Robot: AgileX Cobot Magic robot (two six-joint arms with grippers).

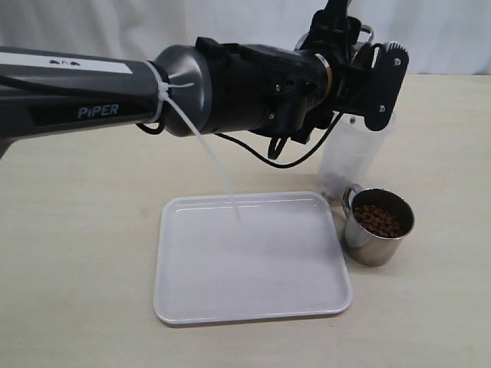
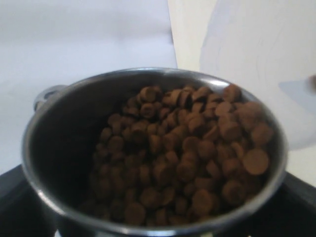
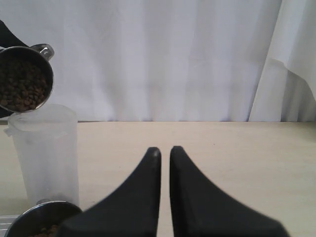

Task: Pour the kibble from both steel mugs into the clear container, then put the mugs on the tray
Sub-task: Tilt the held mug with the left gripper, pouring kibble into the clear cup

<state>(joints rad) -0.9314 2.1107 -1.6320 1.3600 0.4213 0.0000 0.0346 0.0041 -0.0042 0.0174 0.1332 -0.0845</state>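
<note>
A white curtain hangs behind a pale beige table (image 1: 77,253). Your left arm (image 1: 92,92), dark grey and marked PiPER, reaches in from the left of the exterior view and across to the far right.

Your left gripper (image 1: 360,65) has its jaws spread wide and clamped around the held steel mug (image 2: 59,148), which sits between them in the left wrist view. This mug is full of kibble (image 2: 187,148), small round brown pellets heaped toward one side. In the right wrist view the same mug is raised and tipped, its mouth facing the camera, directly above the rim of the clear container (image 3: 47,153). The pellets are inside the mug.

The clear container stands upright on the table, just beyond the far right corner of the white tray (image 1: 253,318). The tray lies flat in the middle of the table, nearer the exterior camera.

The second steel mug (image 1: 367,244) stands upright on the table, just beside the tray's right edge and in front of the container. It also holds brown pellets, and its loop handle points toward the tray.

Your right gripper (image 3: 165,150) is closed, its two black fingers nearly touching, with nothing between them. It hovers above the table, pointing toward the curtain, with the container and second mug off to one side of it.
</note>
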